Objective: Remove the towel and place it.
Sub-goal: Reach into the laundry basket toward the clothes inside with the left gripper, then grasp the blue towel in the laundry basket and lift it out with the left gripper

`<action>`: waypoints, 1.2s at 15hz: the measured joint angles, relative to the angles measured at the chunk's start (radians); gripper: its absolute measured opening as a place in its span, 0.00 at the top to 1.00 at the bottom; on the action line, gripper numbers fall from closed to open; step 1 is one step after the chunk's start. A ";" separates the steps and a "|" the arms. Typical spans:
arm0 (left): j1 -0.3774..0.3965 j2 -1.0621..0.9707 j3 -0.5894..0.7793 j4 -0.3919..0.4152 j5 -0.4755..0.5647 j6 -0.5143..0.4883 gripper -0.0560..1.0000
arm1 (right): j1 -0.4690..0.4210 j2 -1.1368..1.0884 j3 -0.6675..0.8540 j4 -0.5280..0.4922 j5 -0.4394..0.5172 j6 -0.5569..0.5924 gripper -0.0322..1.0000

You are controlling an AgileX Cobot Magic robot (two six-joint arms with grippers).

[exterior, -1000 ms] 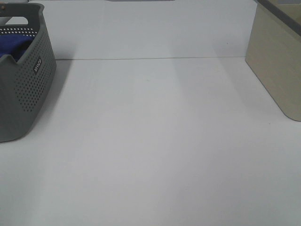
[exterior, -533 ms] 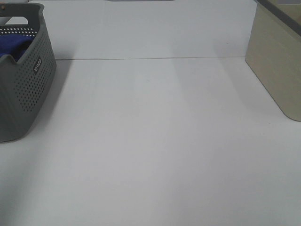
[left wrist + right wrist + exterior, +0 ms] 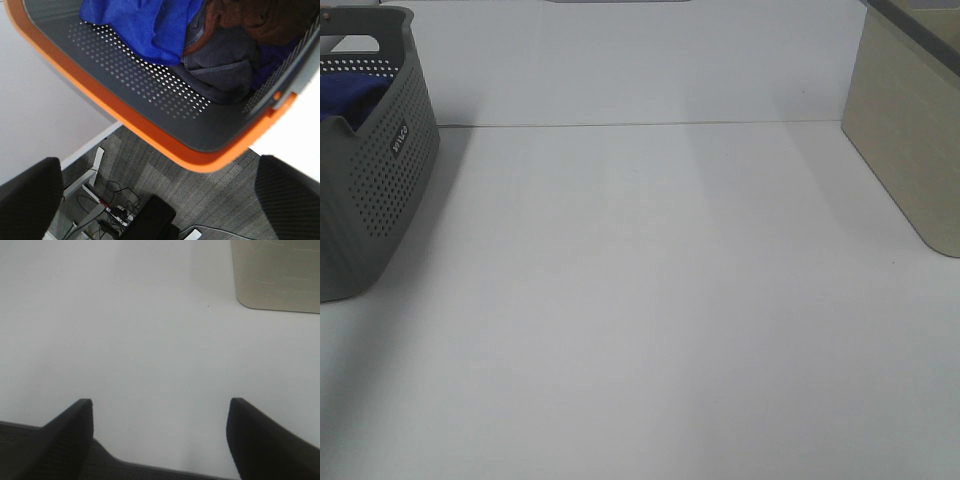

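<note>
The towel (image 3: pixel 348 96) is a royal-blue cloth lying inside a grey perforated basket (image 3: pixel 390 170) at the far left of the table; only a small part of it shows over the rim. The left wrist view looks down into the basket (image 3: pixel 150 135), which has an orange rim there. In it the blue towel (image 3: pixel 145 25) lies bunched beside a brown cloth (image 3: pixel 260 17) and a dark grey cloth (image 3: pixel 225 62). My left gripper (image 3: pixel 160 195) hangs open above the basket's edge, holding nothing. My right gripper (image 3: pixel 161 410) is open over bare white table. Neither gripper shows in the exterior high view.
A beige box (image 3: pixel 910 130) stands at the right edge of the white table (image 3: pixel 650 300), and it also shows ahead of the right gripper as a beige box (image 3: pixel 275 275). Beyond the basket's rim, floor and cables (image 3: pixel 120 210) lie below the table.
</note>
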 joint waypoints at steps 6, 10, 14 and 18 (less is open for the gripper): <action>0.000 0.449 -0.234 0.011 -0.066 0.092 0.01 | 0.000 0.000 0.000 0.000 0.000 0.000 0.26; 0.006 0.618 -0.266 0.063 -0.138 0.118 0.01 | 0.000 0.000 0.000 0.000 0.000 0.000 0.26; 0.057 0.630 -0.266 0.057 -0.139 0.136 0.01 | 0.000 0.000 0.000 0.000 -0.001 0.000 0.26; 0.063 0.630 -0.271 -0.012 -0.142 0.215 0.01 | 0.000 0.000 0.000 0.000 -0.001 0.000 0.26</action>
